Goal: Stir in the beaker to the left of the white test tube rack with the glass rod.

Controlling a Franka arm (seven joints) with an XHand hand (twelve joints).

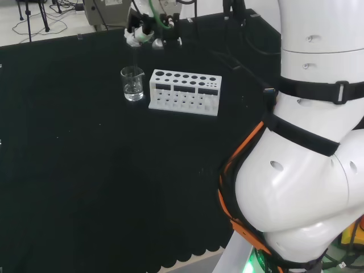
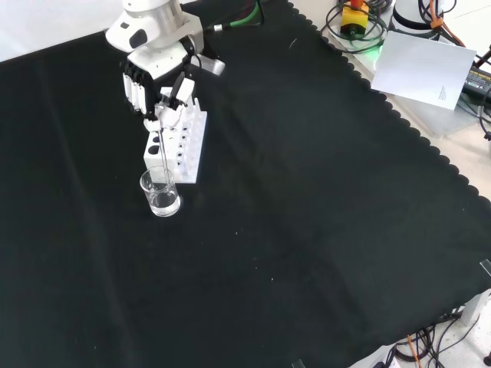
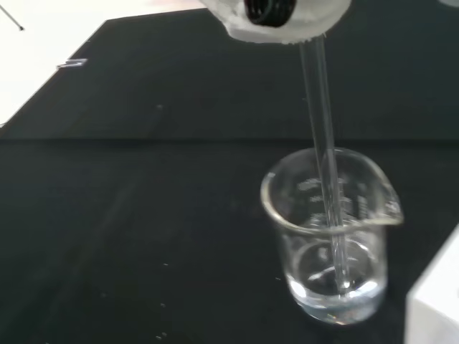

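Hand point(image 2: 157, 84) mine, fingers pinching glass rod point(image 3: 326, 179); rod tip down inside beaker point(image 3: 331, 240), left of white rack point(image 1: 184, 91) in head view. Risk: wide stir tips light beaker, spills water over counter point(image 2: 307, 192).

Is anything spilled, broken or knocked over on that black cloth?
Nothing stands out. The beaker stands upright beside the white rack, the glass rod held by the hand reaches down into it, and the cloth around shows no spill.

— Where's the small clear glass beaker point(image 1: 132, 83)?

— Upright, just left of the white test tube rack point(image 1: 184, 91) in the head view.

— And the thin clear glass rod point(image 3: 326, 179)?

— Nearly upright, its tip inside the beaker.
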